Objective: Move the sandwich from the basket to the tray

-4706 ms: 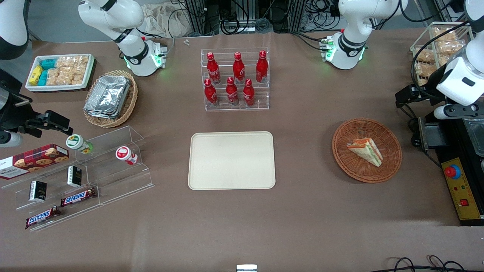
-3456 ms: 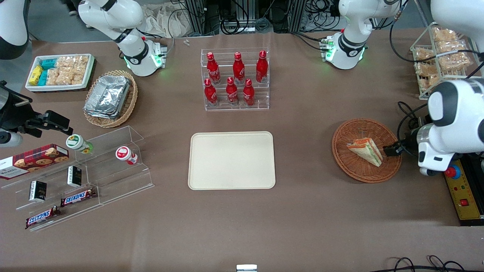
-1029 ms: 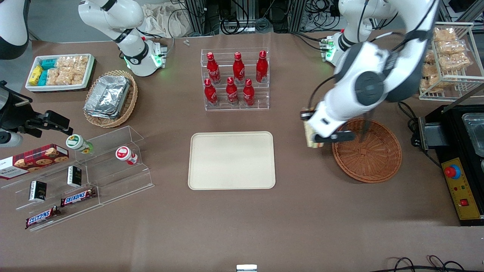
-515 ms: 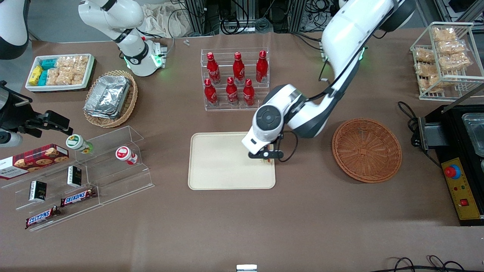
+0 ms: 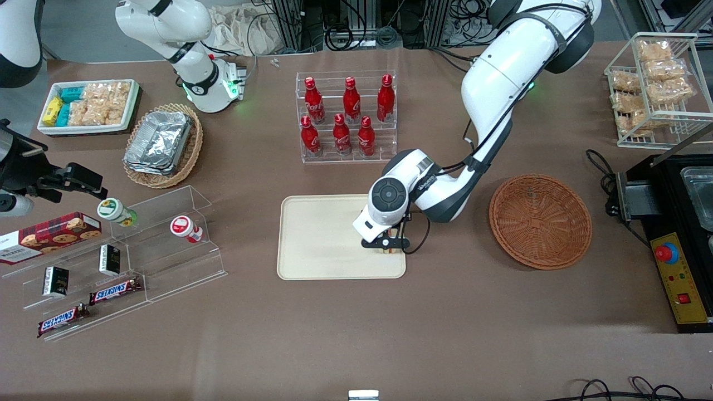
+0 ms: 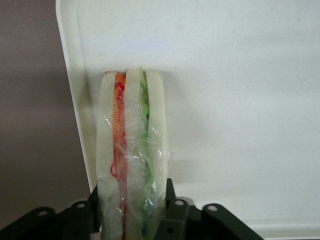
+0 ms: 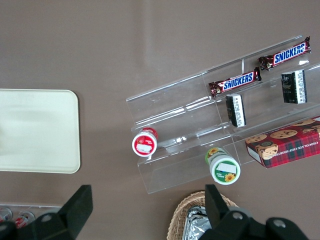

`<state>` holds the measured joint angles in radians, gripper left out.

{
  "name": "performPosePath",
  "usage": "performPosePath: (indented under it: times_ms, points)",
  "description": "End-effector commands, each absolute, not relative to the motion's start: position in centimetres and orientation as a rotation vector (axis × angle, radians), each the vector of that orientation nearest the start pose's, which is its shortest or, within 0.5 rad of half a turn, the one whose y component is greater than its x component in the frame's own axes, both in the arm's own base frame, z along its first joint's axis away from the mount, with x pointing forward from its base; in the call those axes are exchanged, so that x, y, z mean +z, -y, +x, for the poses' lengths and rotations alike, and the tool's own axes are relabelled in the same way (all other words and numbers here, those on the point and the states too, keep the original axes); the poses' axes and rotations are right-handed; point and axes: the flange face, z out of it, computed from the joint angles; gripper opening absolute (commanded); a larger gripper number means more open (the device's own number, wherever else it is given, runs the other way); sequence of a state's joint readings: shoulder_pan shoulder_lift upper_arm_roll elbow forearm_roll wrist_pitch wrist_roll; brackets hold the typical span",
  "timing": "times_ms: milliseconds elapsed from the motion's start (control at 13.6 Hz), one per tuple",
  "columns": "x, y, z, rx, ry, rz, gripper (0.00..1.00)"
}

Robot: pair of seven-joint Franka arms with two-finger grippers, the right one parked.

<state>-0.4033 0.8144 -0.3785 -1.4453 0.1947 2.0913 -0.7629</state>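
Note:
My left gripper (image 5: 388,246) is shut on the sandwich (image 6: 132,150), a plastic-wrapped wedge of white bread with orange and green filling. It holds the wedge upright over the cream tray (image 5: 323,245), near the tray's edge nearest the basket. In the left wrist view the black fingers (image 6: 172,210) press both bread sides, and the wedge's tip meets the tray (image 6: 225,75) just inside its rim. In the front view only a sliver of the sandwich (image 5: 394,249) shows under the wrist. The reddish-brown basket (image 5: 540,221) stands empty, toward the working arm's end.
A clear rack of red bottles (image 5: 346,117) stands farther from the front camera than the tray. A clear stepped shelf with snacks (image 5: 117,262) and a tan basket of foil containers (image 5: 162,145) lie toward the parked arm's end. A wire rack of packets (image 5: 652,83) stands toward the working arm's end.
The gripper took the sandwich out of the basket, carried it to the tray, and in the last half second moved slightly nearer the front camera and lower over the tray.

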Motion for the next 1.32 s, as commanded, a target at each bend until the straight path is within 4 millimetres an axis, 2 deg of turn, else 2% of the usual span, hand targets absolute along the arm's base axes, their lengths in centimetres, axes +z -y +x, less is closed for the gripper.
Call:
performPosePath:
  times_ms: [0,74,147,221,368,441,662,809,1029,1103,1250]
  points:
    - [22.9,45.8,55.2,0.188,-0.025,-3.155,1.00]
    - [24.5,45.9,55.4,0.170,-0.005,-3.164,1.00]
    - [27.7,45.6,55.6,0.129,0.039,-3.166,1.00]
    - [31.4,43.9,56.3,0.115,0.080,-3.141,1.00]
    - [38.8,39.0,57.7,0.155,0.208,-3.143,1.00]
    - [42.3,37.8,57.3,0.159,0.238,-3.146,1.00]
    - [49.5,30.8,57.5,0.163,0.306,-3.098,1.00]
    - [52.6,26.1,57.8,0.171,0.272,-3.094,1.00]
    - [56.1,17.3,58.1,0.266,0.170,-3.137,1.00]
    - [57.2,15.5,57.7,0.276,0.144,-3.134,1.00]
    - [58.4,11.7,57.2,0.253,0.198,-3.111,1.00]
